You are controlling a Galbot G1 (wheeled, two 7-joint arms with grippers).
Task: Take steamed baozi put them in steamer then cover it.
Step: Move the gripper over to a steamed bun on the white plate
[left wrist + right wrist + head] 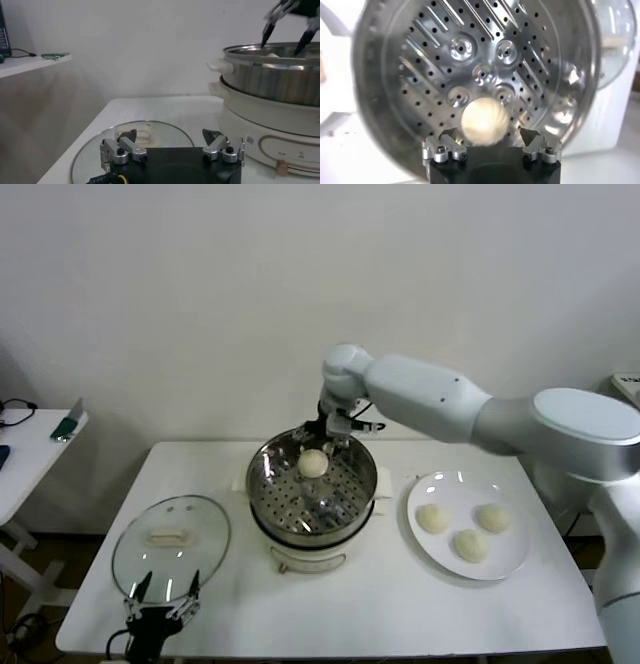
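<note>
The steamer [262, 484], a shiny steel pot with a perforated tray on a cream base, stands mid-table. One baozi [313, 464] lies on its tray at the far side. My right gripper [322, 444] hangs over that bun, open; in the right wrist view the bun [485, 120] rests on the tray [480, 50] between the spread fingers [532, 137], apart from them. Three more baozi [470, 545] lie on a white plate [510, 562] to the right. The glass cover [200, 519] lies flat at the front left. My left gripper [166, 586] is open and empty at its near edge.
The left wrist view shows the cover [95, 155] just beyond my left gripper [170, 136], the steamer [270, 75] to one side and my right gripper [282, 45] above its rim. A small side table [30, 449] stands at the far left.
</note>
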